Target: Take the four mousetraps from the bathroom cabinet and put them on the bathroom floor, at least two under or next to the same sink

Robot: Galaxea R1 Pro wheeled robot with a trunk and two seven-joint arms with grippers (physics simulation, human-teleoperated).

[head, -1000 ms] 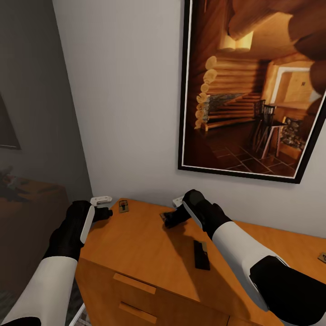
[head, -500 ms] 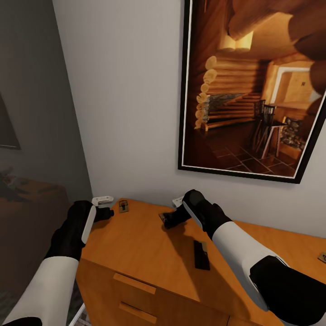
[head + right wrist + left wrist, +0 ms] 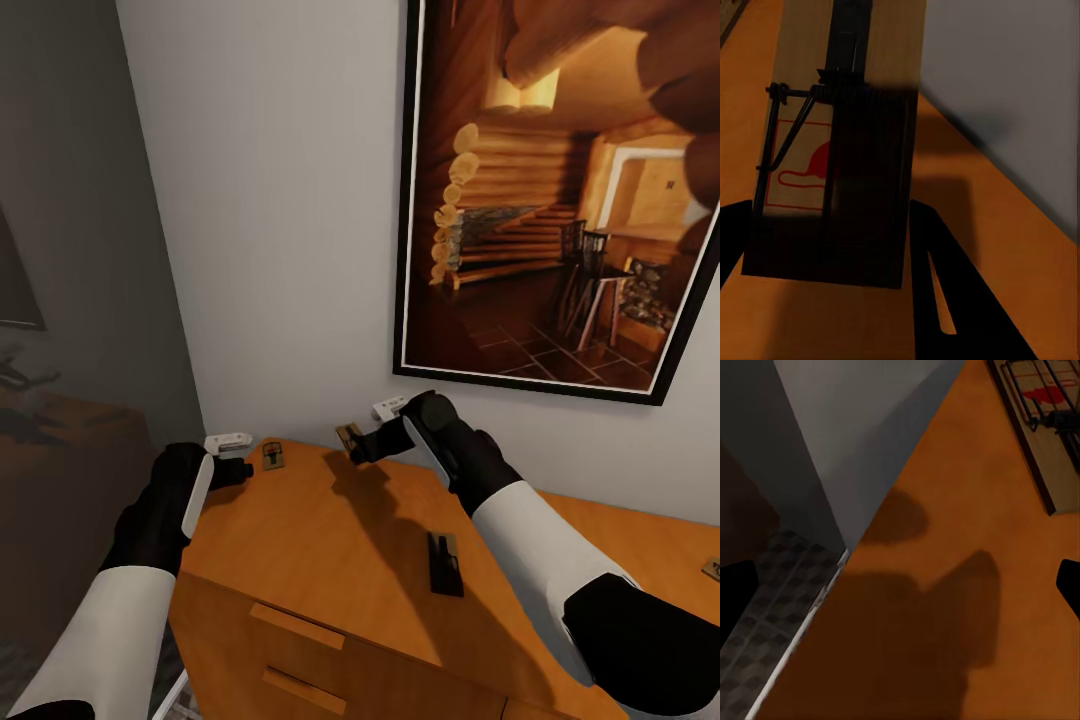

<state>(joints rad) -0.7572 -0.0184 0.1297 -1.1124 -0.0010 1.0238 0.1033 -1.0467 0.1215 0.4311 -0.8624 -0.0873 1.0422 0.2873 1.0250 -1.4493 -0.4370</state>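
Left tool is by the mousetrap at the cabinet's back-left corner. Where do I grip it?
Judging by its pose, take the mousetrap across its long wooden edges, descending from above. It lies flat on the cabinet, so only its thin sides offer purchase. The left tool sits just beside it.

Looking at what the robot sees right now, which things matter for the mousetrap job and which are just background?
For the job:
- mousetrap in the right gripper, lifted off the top
- mousetrap near the left gripper
- mousetrap mid-top
- mousetrap at the far right edge
- cabinet

Just background:
- framed cabin picture
- wall
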